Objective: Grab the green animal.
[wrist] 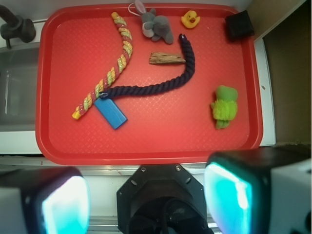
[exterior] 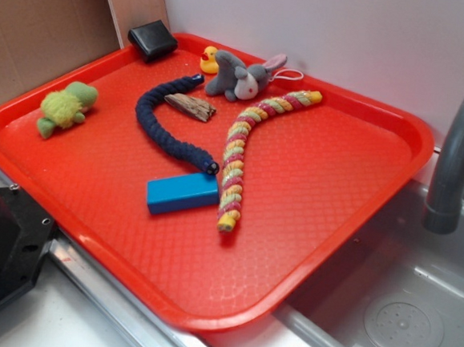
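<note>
The green animal (exterior: pixel 67 107) is a small fuzzy plush turtle with a lighter green shell. It lies on the red tray (exterior: pixel 306 252) near the tray's left edge. In the wrist view the green animal (wrist: pixel 224 106) is at the tray's right side. My gripper (wrist: pixel 151 200) is high above the scene, over the robot base in front of the tray. Its two fingers (wrist: pixel 233 197) stand wide apart with nothing between them. The gripper is out of the exterior view.
On the tray lie a grey plush bunny (exterior: pixel 241 77), a yellow duck (exterior: pixel 210 59), a dark blue rope (exterior: pixel 171 128), a wood piece (exterior: pixel 191 106), a striped rope (exterior: pixel 246 146), a blue block (exterior: pixel 182 193) and a black block (exterior: pixel 152 39). A sink (exterior: pixel 406 316) with faucet (exterior: pixel 459 151) is to the right.
</note>
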`<state>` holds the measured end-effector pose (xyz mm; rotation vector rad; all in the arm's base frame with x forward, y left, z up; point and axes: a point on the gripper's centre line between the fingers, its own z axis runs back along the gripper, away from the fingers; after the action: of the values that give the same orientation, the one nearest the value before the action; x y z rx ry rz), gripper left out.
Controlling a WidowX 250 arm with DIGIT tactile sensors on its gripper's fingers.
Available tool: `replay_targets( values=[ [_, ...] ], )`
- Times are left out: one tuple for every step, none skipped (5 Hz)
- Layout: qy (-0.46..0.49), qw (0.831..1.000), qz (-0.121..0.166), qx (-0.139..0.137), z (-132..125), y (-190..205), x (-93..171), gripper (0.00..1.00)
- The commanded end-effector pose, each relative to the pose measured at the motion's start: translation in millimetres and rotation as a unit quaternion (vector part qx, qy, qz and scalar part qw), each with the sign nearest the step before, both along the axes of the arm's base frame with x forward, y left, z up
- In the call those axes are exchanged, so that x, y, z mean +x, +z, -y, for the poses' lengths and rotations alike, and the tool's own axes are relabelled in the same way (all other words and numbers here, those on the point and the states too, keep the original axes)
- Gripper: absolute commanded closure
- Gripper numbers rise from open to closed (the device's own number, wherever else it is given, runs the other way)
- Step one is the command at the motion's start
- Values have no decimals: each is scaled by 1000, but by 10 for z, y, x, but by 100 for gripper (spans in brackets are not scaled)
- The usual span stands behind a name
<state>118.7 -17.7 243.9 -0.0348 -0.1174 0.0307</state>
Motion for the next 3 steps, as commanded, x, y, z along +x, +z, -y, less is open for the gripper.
replay_targets(
  values=[
    [0, 1000, 0, 0, 0, 0, 0, 0],
    [50, 998, -19, 34, -470, -500, 240, 0],
    [85, 995, -24, 50, -835, -895, 366, 0]
  ],
)
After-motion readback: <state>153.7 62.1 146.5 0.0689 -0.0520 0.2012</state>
